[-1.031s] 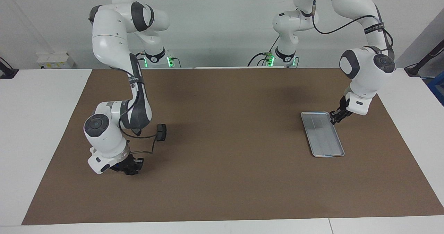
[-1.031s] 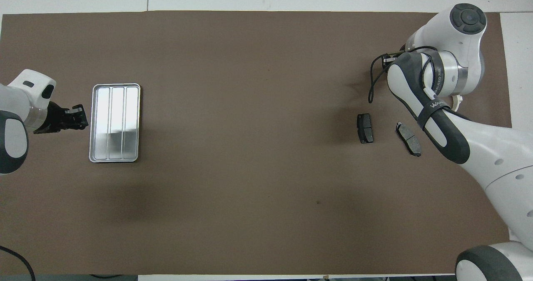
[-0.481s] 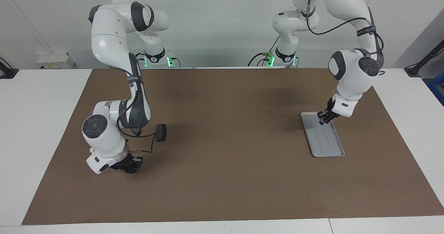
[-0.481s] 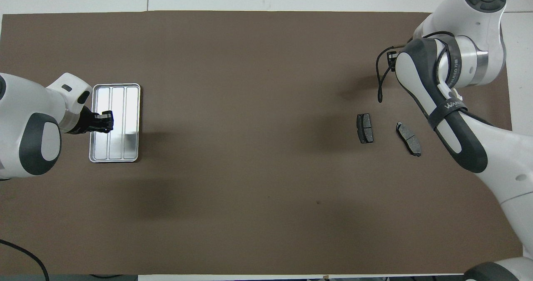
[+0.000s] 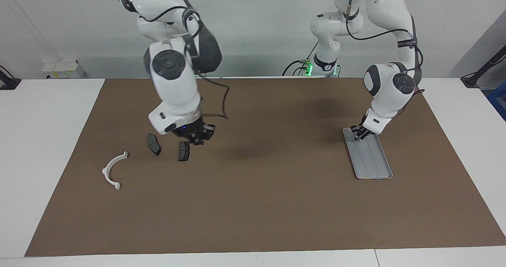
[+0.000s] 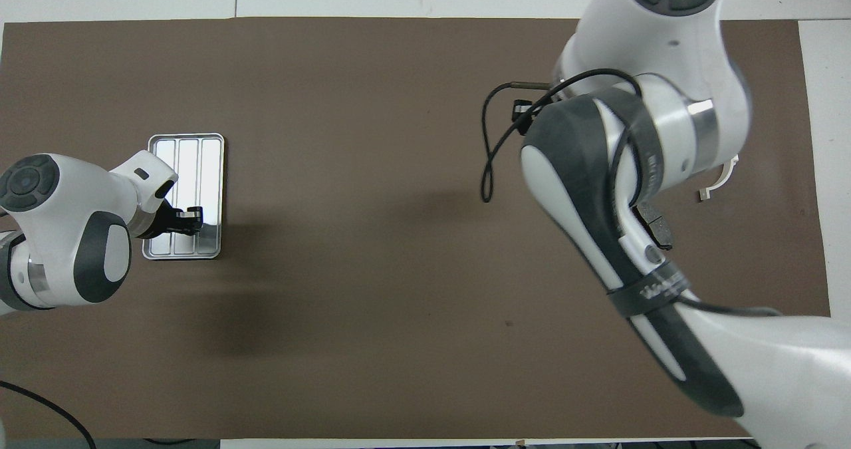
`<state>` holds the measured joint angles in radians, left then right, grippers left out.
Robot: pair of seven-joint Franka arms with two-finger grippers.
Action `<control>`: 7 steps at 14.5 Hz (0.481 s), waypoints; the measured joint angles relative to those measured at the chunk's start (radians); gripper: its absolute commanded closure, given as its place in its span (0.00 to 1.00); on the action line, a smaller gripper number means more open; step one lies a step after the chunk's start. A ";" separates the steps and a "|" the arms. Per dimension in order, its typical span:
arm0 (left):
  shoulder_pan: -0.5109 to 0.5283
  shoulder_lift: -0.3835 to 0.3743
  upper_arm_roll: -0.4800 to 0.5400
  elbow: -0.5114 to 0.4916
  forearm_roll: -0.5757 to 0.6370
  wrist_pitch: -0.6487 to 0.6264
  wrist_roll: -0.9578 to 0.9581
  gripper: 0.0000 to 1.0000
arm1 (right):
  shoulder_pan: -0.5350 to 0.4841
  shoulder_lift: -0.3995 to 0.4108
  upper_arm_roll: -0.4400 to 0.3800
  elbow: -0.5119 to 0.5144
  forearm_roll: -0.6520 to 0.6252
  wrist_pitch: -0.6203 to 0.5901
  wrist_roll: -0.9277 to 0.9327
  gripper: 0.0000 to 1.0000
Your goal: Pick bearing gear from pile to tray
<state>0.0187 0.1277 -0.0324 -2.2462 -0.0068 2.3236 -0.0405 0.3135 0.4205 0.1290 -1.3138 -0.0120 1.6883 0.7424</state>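
Note:
The pile lies at the right arm's end of the table. It shows a white half-ring bracket [image 5: 112,170] and two dark grey brake pads [image 5: 153,144] [image 5: 184,151]. No small black round pieces show. My right gripper [image 5: 197,135] hangs raised over the mat, beside the brake pads on their table-middle side. In the overhead view the right arm hides that gripper; one brake pad [image 6: 655,226] and a bit of the bracket [image 6: 721,179] show. The silver ridged tray [image 5: 373,164] lies at the left arm's end. My left gripper [image 5: 359,133] is low over the tray's [image 6: 187,163] end nearer the robots.
A brown mat [image 5: 269,203] covers the table, with white table [image 5: 39,140] around it. The right arm's cable [image 6: 492,149] loops over the mat near its wrist. The left arm's elbow [image 6: 60,236] hangs beside the tray.
The right arm has risen and swung from over the bracket toward the table's middle, uncovering bracket and pads in the facing view. The left gripper moved from beside the tray to over it.

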 measured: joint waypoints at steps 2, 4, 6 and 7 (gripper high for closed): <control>0.003 0.000 0.007 -0.001 0.000 0.001 0.016 0.93 | 0.098 0.011 0.005 -0.001 0.020 0.049 0.230 1.00; 0.003 0.000 0.008 -0.001 0.000 0.003 0.019 0.93 | 0.177 0.033 0.006 -0.005 0.023 0.105 0.369 1.00; 0.003 0.000 0.008 -0.001 0.000 0.005 0.020 0.86 | 0.217 0.059 0.005 -0.020 0.023 0.154 0.441 1.00; 0.003 0.000 0.008 -0.001 0.000 0.005 0.020 0.72 | 0.233 0.076 0.005 -0.033 0.023 0.183 0.473 1.00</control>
<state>0.0220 0.1274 -0.0242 -2.2476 -0.0068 2.3288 -0.0206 0.5468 0.4961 0.1336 -1.3464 0.0108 1.8709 1.2159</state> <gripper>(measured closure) 0.762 0.652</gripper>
